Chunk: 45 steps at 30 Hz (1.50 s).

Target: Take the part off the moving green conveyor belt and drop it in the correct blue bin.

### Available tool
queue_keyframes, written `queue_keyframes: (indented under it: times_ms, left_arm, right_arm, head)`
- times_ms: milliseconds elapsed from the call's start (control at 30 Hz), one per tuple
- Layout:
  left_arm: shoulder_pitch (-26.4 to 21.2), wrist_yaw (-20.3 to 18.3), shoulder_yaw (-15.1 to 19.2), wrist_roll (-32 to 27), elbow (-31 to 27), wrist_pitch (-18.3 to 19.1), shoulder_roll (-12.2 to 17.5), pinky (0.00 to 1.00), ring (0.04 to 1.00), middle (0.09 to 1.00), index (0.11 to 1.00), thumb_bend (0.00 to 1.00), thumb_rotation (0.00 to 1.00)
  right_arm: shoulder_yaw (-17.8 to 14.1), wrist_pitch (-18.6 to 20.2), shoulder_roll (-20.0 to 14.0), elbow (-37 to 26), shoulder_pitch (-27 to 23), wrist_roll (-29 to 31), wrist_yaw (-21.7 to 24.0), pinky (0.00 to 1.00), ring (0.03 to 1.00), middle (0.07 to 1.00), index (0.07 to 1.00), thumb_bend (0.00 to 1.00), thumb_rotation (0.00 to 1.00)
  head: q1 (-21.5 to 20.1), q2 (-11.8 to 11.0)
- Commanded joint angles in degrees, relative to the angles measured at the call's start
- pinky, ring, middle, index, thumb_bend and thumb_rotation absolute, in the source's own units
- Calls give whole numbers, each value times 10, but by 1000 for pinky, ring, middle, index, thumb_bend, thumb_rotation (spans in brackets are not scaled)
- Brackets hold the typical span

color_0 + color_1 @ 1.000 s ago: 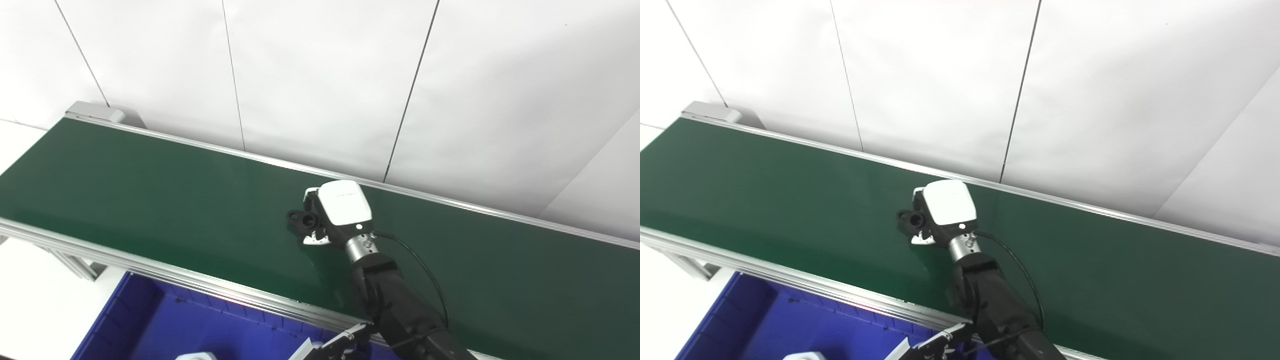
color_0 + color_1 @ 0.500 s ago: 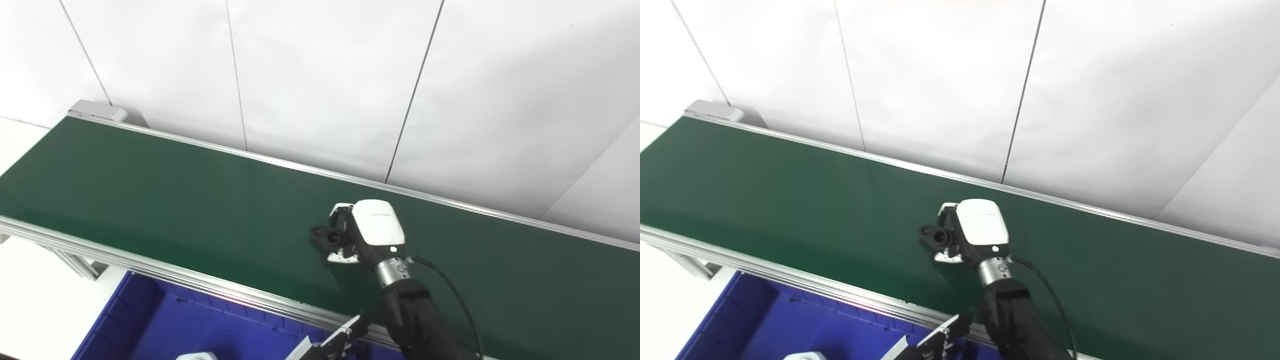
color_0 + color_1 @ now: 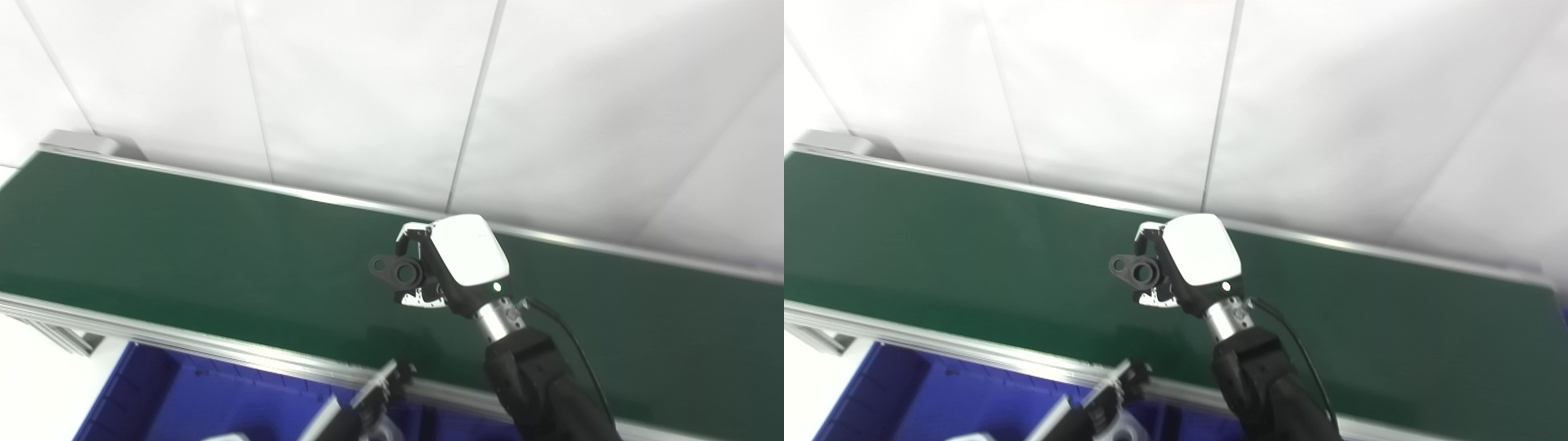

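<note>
A small black part point(image 3: 397, 271) with two round holes is held in my right hand point(image 3: 456, 263), which is shut on it. The hand, with its white back plate, hangs over the middle of the green conveyor belt point(image 3: 184, 245), and the part sticks out to its left. A blue bin point(image 3: 159, 398) lies below the belt's near rail at the bottom left. My left hand point(image 3: 367, 404) shows only in part at the bottom edge, over the bin and near the rail; how its fingers stand is blurred.
The aluminium near rail point(image 3: 184, 343) runs between belt and bin. A white object point(image 3: 964, 437) peeks up from the bin at the bottom edge. White wall panels point(image 3: 367, 92) stand right behind the belt's far rail.
The camera has shifted. My right hand, still shut on the black part, has moved right along the belt and now sits higher. My left hand has come up closer to the near rail.
</note>
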Motion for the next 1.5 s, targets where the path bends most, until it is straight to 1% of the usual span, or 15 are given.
queue_keyframes:
  times_ms: [0, 33, 100, 133, 167, 300, 367, 400, 533, 667, 800, 933, 1067, 1233, 1467]
  left_arm:
    - [3, -12, 2, -23, -35, 3, 9, 993, 999, 997, 1000, 857, 665]
    - [5, -13, 5, -29, -41, 8, 11, 997, 1000, 999, 1000, 863, 672]
    - [9, -13, 12, -49, -53, 22, 13, 1000, 1000, 998, 1000, 883, 684]
    - [10, -14, 16, -60, -57, 25, 15, 1000, 1000, 997, 1000, 877, 680]
    - [10, -16, 19, -68, -59, 25, 18, 1000, 1000, 993, 1000, 864, 679]
    - [10, -25, 35, -88, -70, 30, 32, 1000, 1000, 983, 1000, 847, 704]
    - [10, -24, 46, -88, -86, 42, 42, 1000, 1000, 981, 1000, 858, 718]
    - [10, -23, 50, -86, -93, 48, 45, 1000, 1000, 979, 1000, 862, 730]
    - [4, -30, 65, -90, -113, 76, 69, 1000, 1000, 989, 1000, 881, 765]
    - [-2, -41, 80, -104, -111, 79, 84, 992, 991, 988, 1000, 844, 760]
    - [-6, -49, 87, -112, -97, 72, 86, 979, 984, 979, 1000, 840, 754]
    - [-11, -63, 89, -120, -82, 69, 90, 989, 993, 983, 1000, 838, 749]
    - [-21, -79, 93, -131, -68, 64, 92, 989, 996, 989, 1000, 845, 745]
    - [-27, -101, 100, -149, -55, 60, 96, 988, 1000, 999, 1000, 842, 748]
    - [-24, -109, 113, -153, -65, 77, 97, 961, 988, 990, 1000, 846, 744]
  right_arm:
    - [-15, 14, 3, -48, -2, -13, 20, 85, 139, 226, 485, 514, 135]
    - [-20, 17, 2, -64, 7, -18, 31, 83, 138, 225, 484, 513, 136]
    - [-30, 20, -2, -91, 27, -30, 49, 86, 142, 228, 483, 512, 140]
    - [-35, 23, -1, -104, 37, -36, 59, 96, 155, 241, 483, 510, 141]
    - [-41, 25, -1, -117, 47, -40, 68, 101, 161, 248, 483, 511, 140]
    - [-61, 29, 6, -160, 83, -55, 100, 107, 168, 252, 484, 512, 136]
    - [-68, 37, 6, -194, 108, -75, 135, 113, 172, 260, 485, 510, 136]
    - [-72, 41, 9, -206, 119, -84, 150, 118, 177, 269, 487, 509, 136]
    - [-78, 54, 34, -238, 154, -130, 207, 112, 174, 272, 490, 508, 135]
    - [-84, 55, 63, -259, 200, -161, 225, 98, 156, 240, 491, 508, 134]
    - [-86, 45, 71, -269, 257, -182, 230, 96, 156, 246, 489, 509, 133]
    - [-92, 41, 73, -269, 325, -187, 195, 95, 156, 249, 487, 511, 134]
    - [-107, 48, 77, -257, 380, -204, 167, 98, 156, 245, 487, 511, 136]
    - [-137, 54, 79, -256, 417, -225, 170, 114, 176, 269, 489, 507, 142]
    - [-180, 43, 70, -254, 445, -198, 143, 112, 175, 269, 490, 509, 134]
  head:
    - [-27, 15]
    - [-27, 15]
    - [-51, 24]
    - [-72, 31]
    - [-72, 31]
    - [-111, 43]
    - [-148, 53]
    - [-152, 54]
    - [-197, 66]
    - [-219, 67]
    - [-224, 59]
    - [-233, 52]
    - [-262, 47]
    - [-277, 43]
    - [-283, 48]
